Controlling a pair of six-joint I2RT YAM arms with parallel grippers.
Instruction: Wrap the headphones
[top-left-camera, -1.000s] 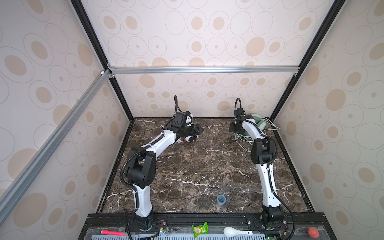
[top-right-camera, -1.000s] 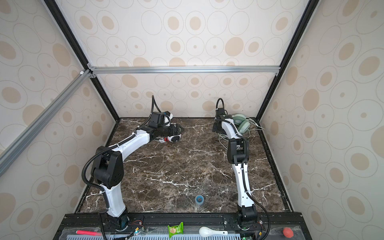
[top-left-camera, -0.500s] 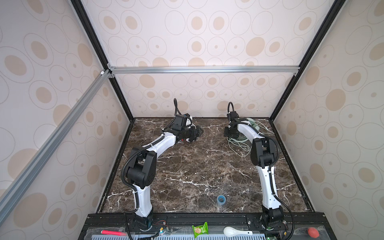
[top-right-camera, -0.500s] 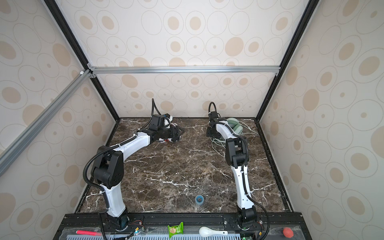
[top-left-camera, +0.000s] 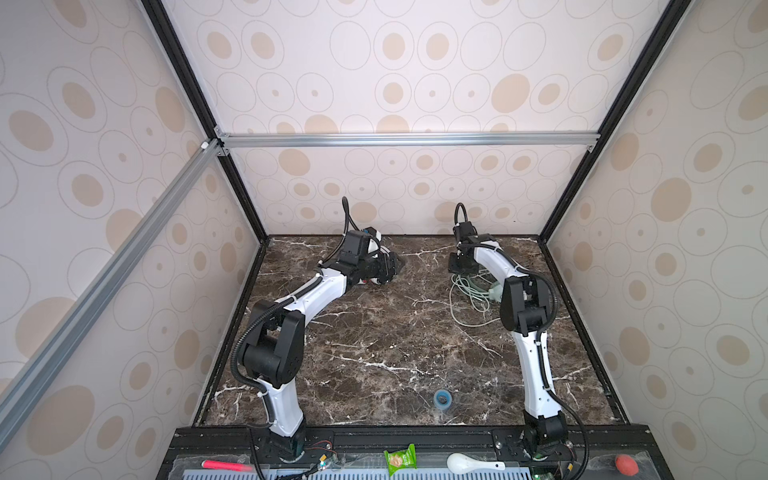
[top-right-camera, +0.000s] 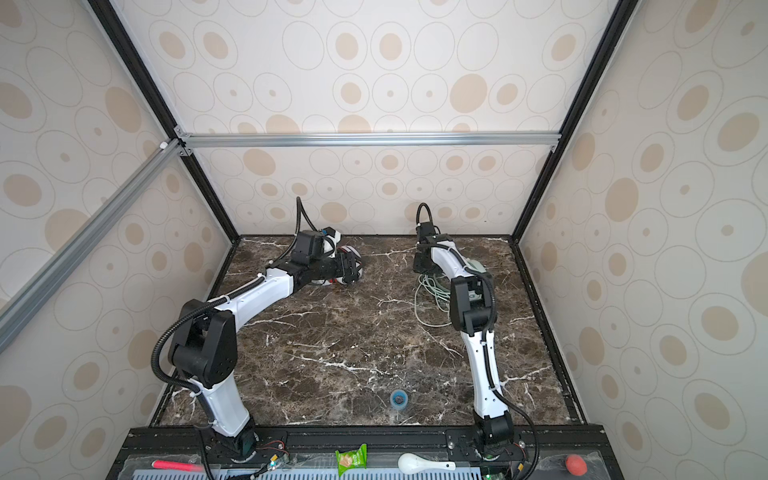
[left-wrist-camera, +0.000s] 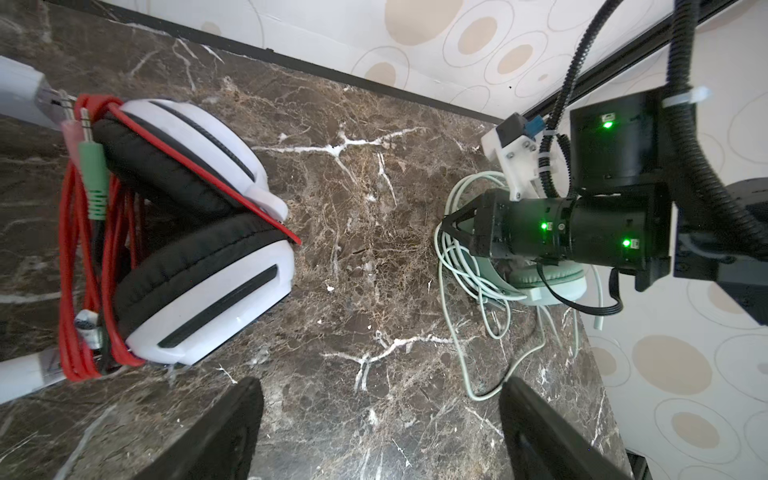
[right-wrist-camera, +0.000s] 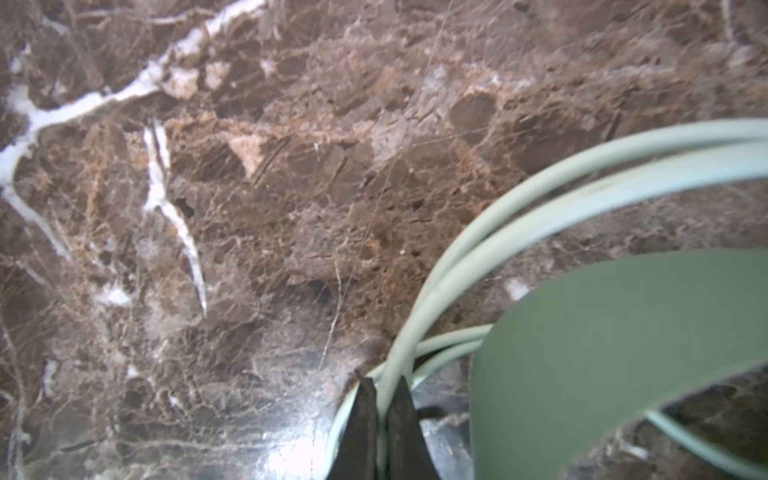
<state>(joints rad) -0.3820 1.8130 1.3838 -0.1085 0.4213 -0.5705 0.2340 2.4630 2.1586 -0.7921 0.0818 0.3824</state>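
The white headphones (left-wrist-camera: 199, 232) with black pads lie at the back left, their red cord (left-wrist-camera: 72, 266) bundled round them. In a top view only one earcup of the white headphones (top-right-camera: 348, 252) shows, behind my left gripper (top-right-camera: 351, 270). That left gripper (left-wrist-camera: 380, 386) is open over bare marble, beside the white pair. The mint green headphones (left-wrist-camera: 552, 286) lie at the back right, and their loose cord (top-left-camera: 465, 291) spreads over the table. My right gripper (right-wrist-camera: 384, 386) is shut on strands of that cord (right-wrist-camera: 540, 183), next to the mint headphones (right-wrist-camera: 602, 353).
A blue tape roll (top-left-camera: 444, 399) sits near the front middle of the marble table (top-left-camera: 374, 332). On the front rail lie a green packet (top-left-camera: 400, 459), a white spoon (top-left-camera: 461, 463), a red ball (top-left-camera: 626, 464) and a pink marker (top-left-camera: 226, 465). Patterned walls close in three sides.
My right gripper has swung left, away from the back right corner, and shut on the mint cord. The left arm has hardly moved.
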